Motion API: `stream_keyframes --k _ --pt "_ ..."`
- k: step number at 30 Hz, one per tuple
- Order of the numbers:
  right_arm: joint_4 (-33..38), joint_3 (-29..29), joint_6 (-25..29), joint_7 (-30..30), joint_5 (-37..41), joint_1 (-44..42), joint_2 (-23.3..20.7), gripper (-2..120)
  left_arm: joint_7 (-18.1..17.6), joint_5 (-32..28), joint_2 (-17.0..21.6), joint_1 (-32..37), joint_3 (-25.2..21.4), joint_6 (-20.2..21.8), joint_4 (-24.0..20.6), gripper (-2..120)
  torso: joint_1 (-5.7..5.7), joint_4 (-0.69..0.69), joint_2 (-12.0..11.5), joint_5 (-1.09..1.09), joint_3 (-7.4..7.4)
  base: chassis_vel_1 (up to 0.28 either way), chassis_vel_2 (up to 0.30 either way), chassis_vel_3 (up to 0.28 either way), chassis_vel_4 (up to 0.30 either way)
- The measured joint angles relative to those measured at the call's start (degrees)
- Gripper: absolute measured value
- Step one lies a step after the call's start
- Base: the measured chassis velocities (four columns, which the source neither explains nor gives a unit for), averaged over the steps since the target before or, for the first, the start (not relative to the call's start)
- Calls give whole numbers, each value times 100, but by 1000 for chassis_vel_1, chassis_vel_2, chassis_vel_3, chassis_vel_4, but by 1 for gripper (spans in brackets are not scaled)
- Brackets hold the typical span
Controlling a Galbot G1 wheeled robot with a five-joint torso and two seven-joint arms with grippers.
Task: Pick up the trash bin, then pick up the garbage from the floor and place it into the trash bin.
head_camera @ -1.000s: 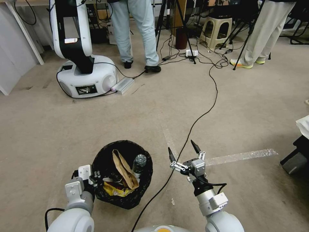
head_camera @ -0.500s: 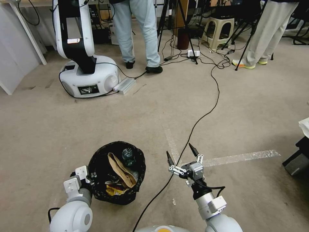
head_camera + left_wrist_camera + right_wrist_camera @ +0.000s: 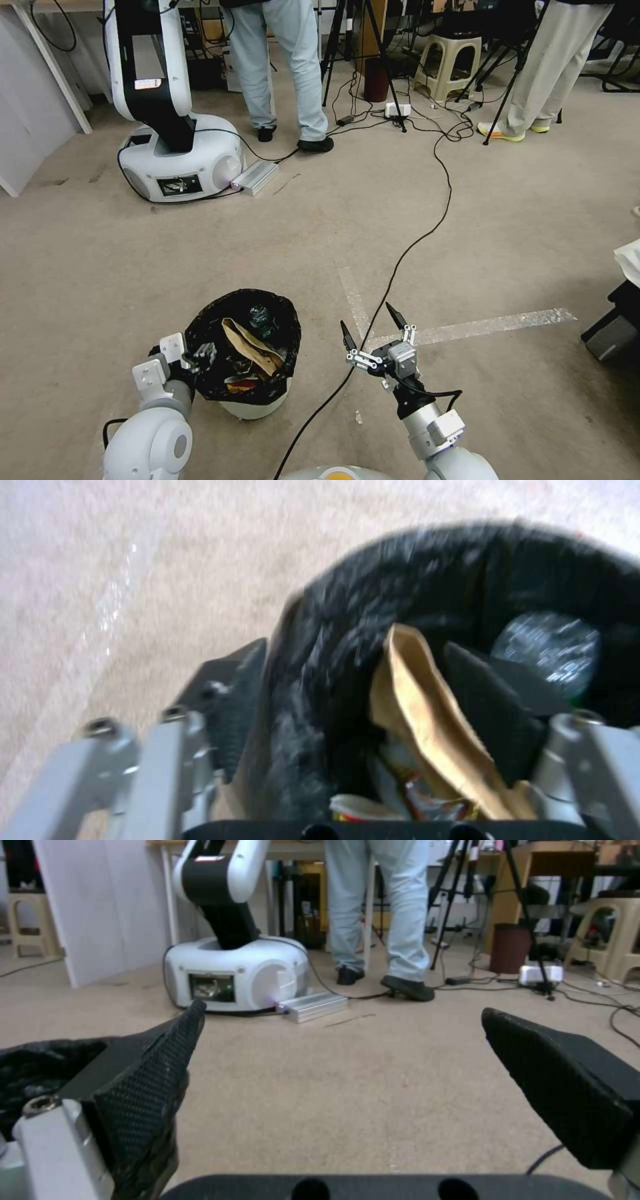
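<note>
The trash bin [image 3: 257, 405], a white pail with a black bag folded over its rim [image 3: 200, 333], is low at my front left. I cannot tell whether it touches the floor. Garbage lies inside: a brown cardboard scrap [image 3: 250, 340], a clear bottle [image 3: 262, 319] and a yellow wrapper [image 3: 240, 385]. My left gripper [image 3: 197, 357] is opening around the bin's near-left rim, one finger outside and one inside, as the left wrist view shows around the left gripper [image 3: 357, 650]. The scrap [image 3: 427, 720] and bottle [image 3: 547, 647] show there too. My right gripper [image 3: 370, 320] hangs open and empty right of the bin, with fingers [image 3: 153, 1075] spread wide.
A black cable [image 3: 400, 257] crosses the carpet past my right gripper. Tape marks [image 3: 480, 327] lie on the floor. Another robot's white base [image 3: 180, 157] stands far left, with people's legs, tripods and a stool [image 3: 447, 63] behind. A dark object [image 3: 610, 327] sits at the right edge.
The bin at my left gripper has shifted a little left and come upright, so its white wall now shows. My right gripper has drawn slightly back toward me, still open.
</note>
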Motion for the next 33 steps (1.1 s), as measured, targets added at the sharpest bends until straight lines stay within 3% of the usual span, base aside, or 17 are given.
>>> stream_keyframes --k 8,11,13,15,17,19,21,25,33 --pt "42 -38 -64 149 101 111 56 100 45 190 35 78 7 -129 -283 97 0 1 0 0 0 0 0 0 0" --pt "48 -47 -64 156 124 127 68 100 91 298 36 134 23 -199 -348 99 0 0 0 0 0 0 0 0 0" --pt "112 -70 -73 292 150 158 130 100 334 900 24 509 112 -698 -619 100 0 0 0 1 -1 0 0 0 0" --pt "140 -70 -94 354 149 163 146 100 412 1104 11 659 144 -903 -689 100 0 1 0 1 -1 0 0 0 0" --pt "203 -37 -147 585 49 184 238 100 829 2031 -108 1215 268 -1753 -805 100 0 2 0 0 -1 0 0 0 0" --pt "197 -27 -144 627 17 186 254 100 899 2191 -138 1285 281 -1931 -781 100 0 2 0 1 -1 0 0 0 0" --pt "142 -19 -141 738 -52 164 286 100 973 2616 -204 1427 315 -2535 -517 100 0 1 0 -1 -1 0 0 0 0" --pt "129 -18 -140 760 -71 156 292 100 968 2712 -222 1457 325 -2732 -418 100 0 1 0 0 -1 0 0 0 0" --pt "124 -18 -141 760 -73 154 292 100 947 2700 -222 1448 326 -2732 -405 100 0 0 0 0 -1 0 0 0 0"
